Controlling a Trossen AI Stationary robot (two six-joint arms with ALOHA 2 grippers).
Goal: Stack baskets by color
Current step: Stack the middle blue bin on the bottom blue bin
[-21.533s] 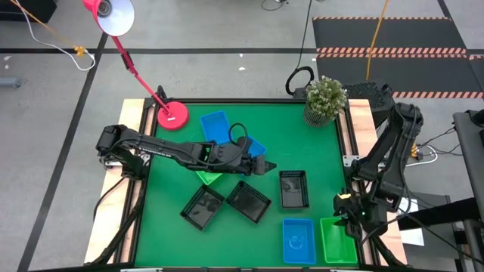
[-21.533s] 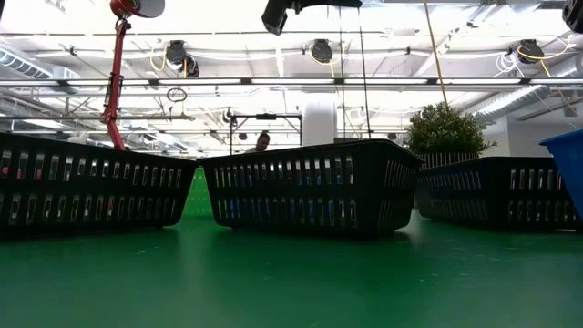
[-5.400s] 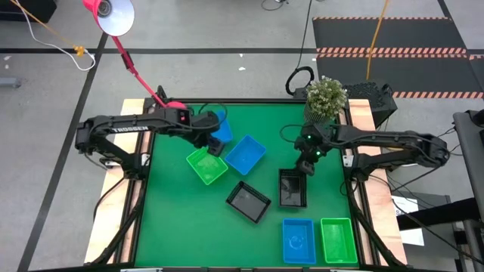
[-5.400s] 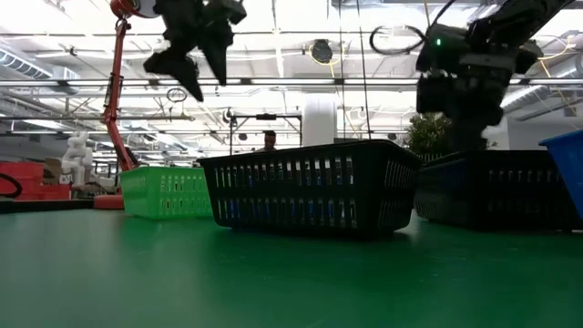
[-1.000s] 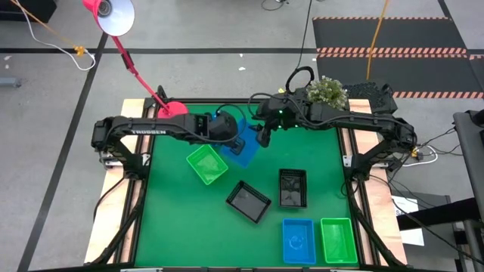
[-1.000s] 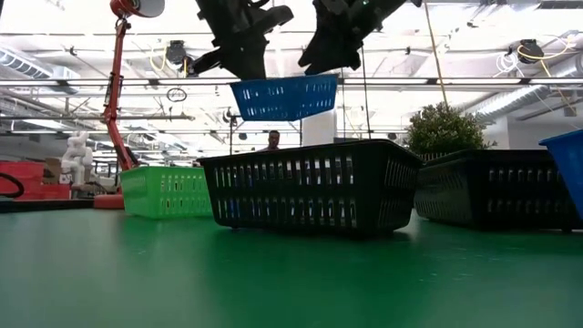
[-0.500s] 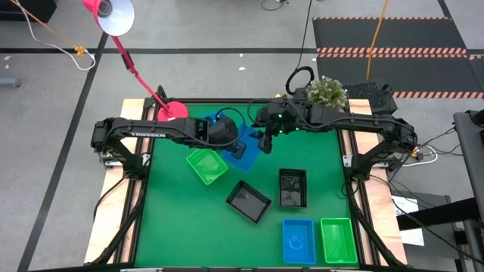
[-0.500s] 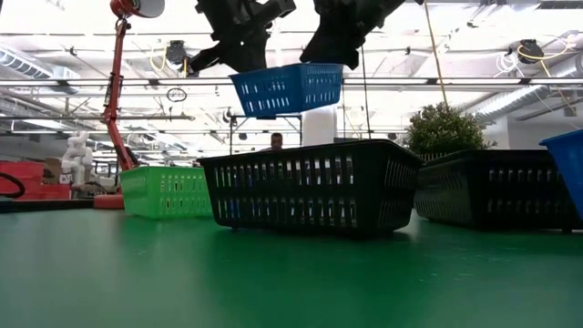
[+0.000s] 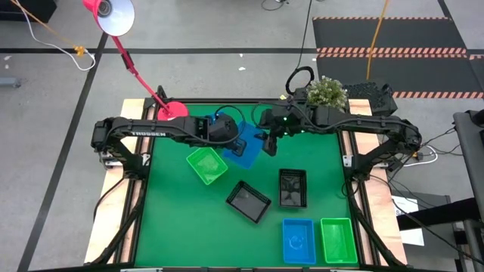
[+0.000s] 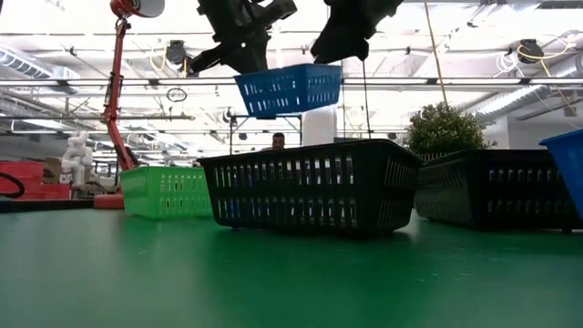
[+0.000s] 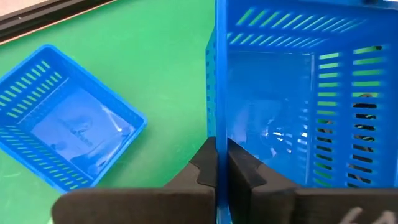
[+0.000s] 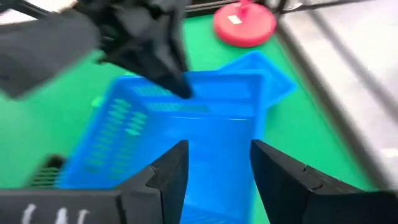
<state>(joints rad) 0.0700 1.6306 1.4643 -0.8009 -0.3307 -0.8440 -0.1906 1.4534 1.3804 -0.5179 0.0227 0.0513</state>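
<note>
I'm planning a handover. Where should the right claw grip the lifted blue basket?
Take the blue basket by the rim of the end wall opposite the left claw, coming from above. That end is free, and the thin mesh wall fits between the open right claw.

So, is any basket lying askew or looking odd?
Yes. The black basket and the green basket lie skewed on the table. A blue basket hangs in the air, pinched at its wall by the left gripper.
</note>
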